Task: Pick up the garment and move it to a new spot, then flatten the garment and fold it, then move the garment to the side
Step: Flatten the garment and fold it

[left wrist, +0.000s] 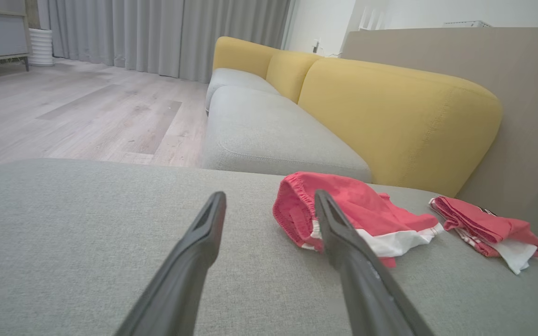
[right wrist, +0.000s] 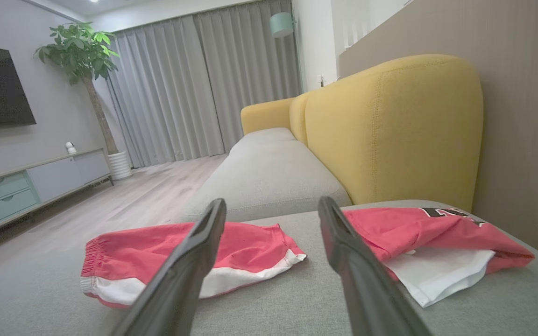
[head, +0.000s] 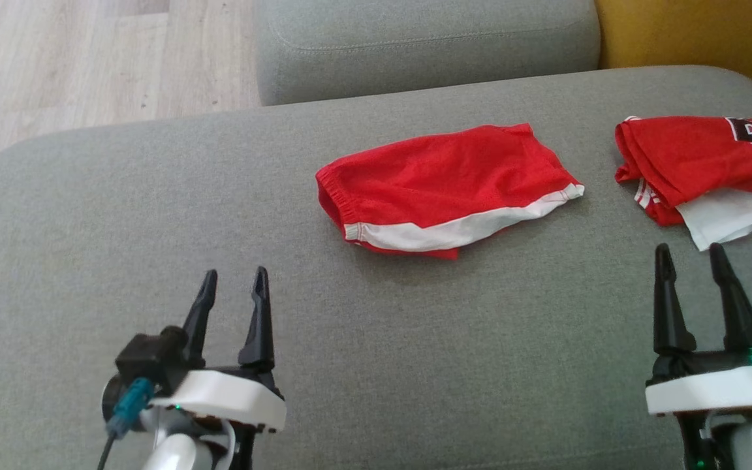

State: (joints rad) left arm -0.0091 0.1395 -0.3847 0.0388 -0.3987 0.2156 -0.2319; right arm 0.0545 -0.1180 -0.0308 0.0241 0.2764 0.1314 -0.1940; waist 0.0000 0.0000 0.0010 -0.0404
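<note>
Grey sofa seat spreads across the foreground, with a yellow backrest at the far right and wooden floor at the far left. Two pincers hover over the near part of the seat. The left pincer and the right pincer both have their fingers wide apart and hold nothing. Two red pieces of clothing lie on the seat. The garment, red shorts with a white band along the near hem and a gathered waistband at the left end, lies folded near the middle. A red jersey lies rumpled to its right, just beyond the right pincer.
</note>
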